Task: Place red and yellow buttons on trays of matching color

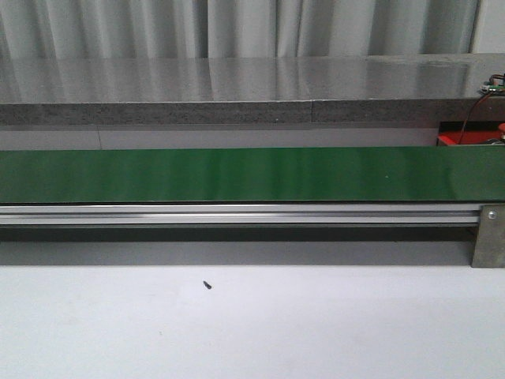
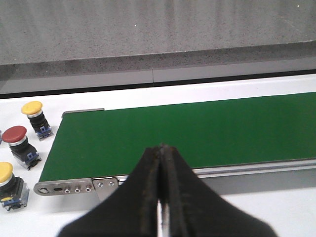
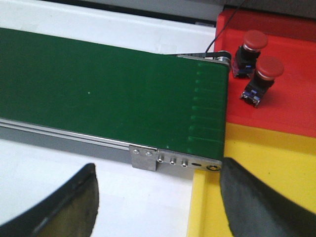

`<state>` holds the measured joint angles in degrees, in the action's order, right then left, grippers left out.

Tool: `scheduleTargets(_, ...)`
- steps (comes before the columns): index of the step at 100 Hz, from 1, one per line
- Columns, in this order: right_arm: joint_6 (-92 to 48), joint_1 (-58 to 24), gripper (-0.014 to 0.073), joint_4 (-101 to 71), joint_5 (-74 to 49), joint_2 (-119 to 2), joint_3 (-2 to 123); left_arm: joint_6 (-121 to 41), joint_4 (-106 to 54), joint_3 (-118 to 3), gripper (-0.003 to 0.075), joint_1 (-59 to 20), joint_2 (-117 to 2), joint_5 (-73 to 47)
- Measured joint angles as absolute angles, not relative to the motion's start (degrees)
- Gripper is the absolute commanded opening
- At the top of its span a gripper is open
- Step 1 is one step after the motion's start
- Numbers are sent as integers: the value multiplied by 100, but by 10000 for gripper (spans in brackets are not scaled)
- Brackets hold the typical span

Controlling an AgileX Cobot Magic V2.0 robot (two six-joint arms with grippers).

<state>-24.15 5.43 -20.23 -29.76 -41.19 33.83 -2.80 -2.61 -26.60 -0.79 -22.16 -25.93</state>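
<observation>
Grey curtains hang behind everything, and a white counter (image 1: 252,332) carries a long green conveyor belt (image 1: 252,174) across the whole front view, with nothing sitting on it.

At the left end of the belt, three mushroom-head push buttons are seen waiting on the counter: a yellow-capped button (image 2: 32,108) furthest back, a red-capped button (image 2: 15,134) next, and another yellow-capped button (image 2: 5,172) nearest, partly cut off. The left end effector (image 2: 161,197) is closed tight with nothing between its fingers. The right end effector (image 3: 158,197) is spread wide and empty, moving over the belt's right end, where a red plastic tray (image 3: 291,98) already holds two red-capped buttons (image 3: 253,45) (image 3: 266,71) and a yellow plastic tray (image 3: 266,168) looks empty as far as can be seen.

Risks, as a guess: those buttons are top-heavy on small bases, so they could be tipped by a clumsy pinch. They are also packed close, so a neighbour could be knocked. A button dropped near the belt's edge could roll off before it reaches the trays.

Room-wise, plenty of open counter is left in front of the belt. The metal frame rail (image 2: 74,186) and tray walls are the edges to be cleared.
</observation>
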Motion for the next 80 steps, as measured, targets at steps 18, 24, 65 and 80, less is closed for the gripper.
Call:
scheduleTargets(18, -2415, 543, 164, -2026, -2929, -3650, 3286, -280, -261, -2660, -20, -79, -2216, -2593)
scheduleTargets(24, -2415, 543, 46, -2035, -2929, -3591, 3286, -280, -261, -2660, -20, -79, -2216, -2593)
scheduleTargets(65, -2415, 543, -68, -2035, -2967, -3580, 3286, -280, -261, -2660, -17, -79, -2216, -2593)
scheduleTargets(80, -2415, 543, -68, -2035, -2976, -3580, 3286, -280, -261, -2660, 99, -79, -2216, -2593)
